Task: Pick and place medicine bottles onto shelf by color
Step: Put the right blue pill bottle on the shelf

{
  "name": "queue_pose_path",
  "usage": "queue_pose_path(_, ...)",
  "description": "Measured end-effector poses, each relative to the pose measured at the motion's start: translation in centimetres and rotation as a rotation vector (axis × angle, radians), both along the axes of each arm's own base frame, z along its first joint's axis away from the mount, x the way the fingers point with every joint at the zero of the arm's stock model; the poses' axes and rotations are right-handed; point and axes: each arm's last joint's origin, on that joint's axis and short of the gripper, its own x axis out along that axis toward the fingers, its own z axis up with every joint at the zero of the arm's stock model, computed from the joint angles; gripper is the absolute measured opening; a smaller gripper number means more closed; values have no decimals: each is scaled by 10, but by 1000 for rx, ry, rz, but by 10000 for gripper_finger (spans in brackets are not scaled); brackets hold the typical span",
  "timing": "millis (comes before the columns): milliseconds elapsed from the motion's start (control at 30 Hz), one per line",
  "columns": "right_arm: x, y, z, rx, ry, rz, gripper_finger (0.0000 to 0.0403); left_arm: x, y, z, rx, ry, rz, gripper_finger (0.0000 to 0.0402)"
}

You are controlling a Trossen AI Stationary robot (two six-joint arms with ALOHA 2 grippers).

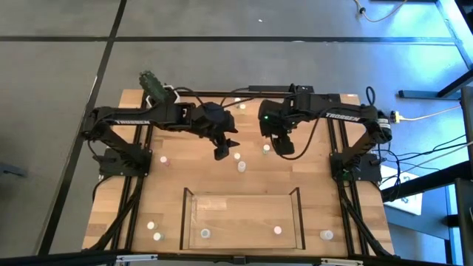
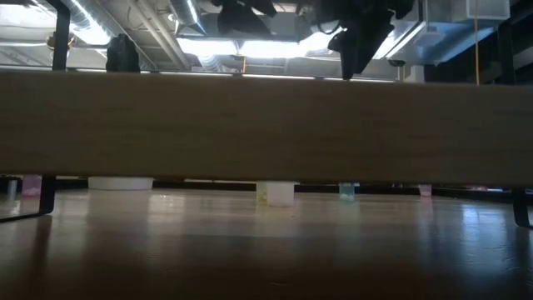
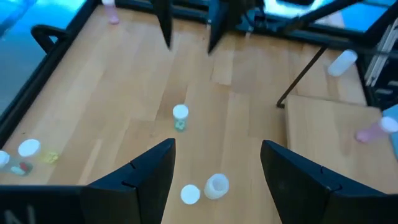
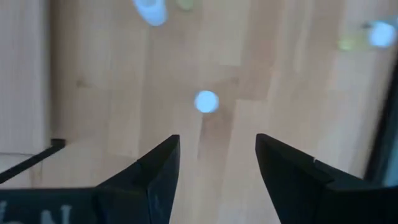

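Wooden table [image 1: 170,185] overhead, shelf [image 1: 189,219] (low view: blocking wall), bottles [image 1: 241,167] scattered

both arms reach inward, left end effector [image 1: 222,153] and right end effector [image 1: 284,148] open, empty.

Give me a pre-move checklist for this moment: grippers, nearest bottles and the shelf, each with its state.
1. Left gripper open and empty, above the table's middle: ok.
2. Right gripper open with nothing between its fingers: ok.
3. Bottle with a green base stands upright on bare wood ahead of the right gripper: ok.
4. Two pale bottles lie close together ahead of the left gripper; room to grasp one alone: cannot tell.
5. Shelf has free floor; one pale bottle and one pinkish bottle already inside, apart: ok.
6. Colour of the right gripper's target cap: cannot tell.
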Motion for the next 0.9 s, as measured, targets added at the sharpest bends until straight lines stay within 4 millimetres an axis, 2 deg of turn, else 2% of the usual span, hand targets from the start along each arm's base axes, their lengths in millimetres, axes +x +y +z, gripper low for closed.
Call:
queue_pose_path(233,16,-6,-22,7,70,91,210,-21,-1,21,9,-55,-1,231)
queue_pose_path(500,37,-15,-59,27,165,86,211,-48,-3,35,31,-56,-17,231)
queue_pose_path(900,57,-18,-100,44,270,136,211,-56,-4,38,33,-43,-20,231)
